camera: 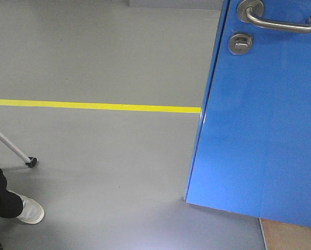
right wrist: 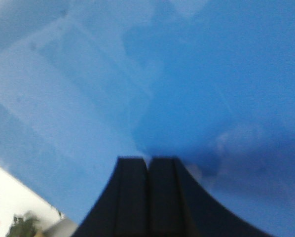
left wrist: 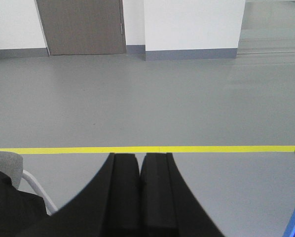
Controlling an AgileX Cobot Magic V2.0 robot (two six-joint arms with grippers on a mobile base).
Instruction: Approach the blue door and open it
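Right gripper (right wrist: 148, 160) closed, empty, fingertips against or just off blue door (camera: 259, 120) panel; left gripper (left wrist: 139, 158) closed, empty, over grey floor (camera: 93, 62) near yellow line (camera: 93, 105); door at floor's right edge, lever handle (camera: 280, 22) above thumb-turn lock (camera: 240, 42)

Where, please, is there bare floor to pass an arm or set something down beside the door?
Open grey floor lies left of the blue door, on both sides of the yellow line. It is crowded at lower left, by the caster leg and a person's shoe.
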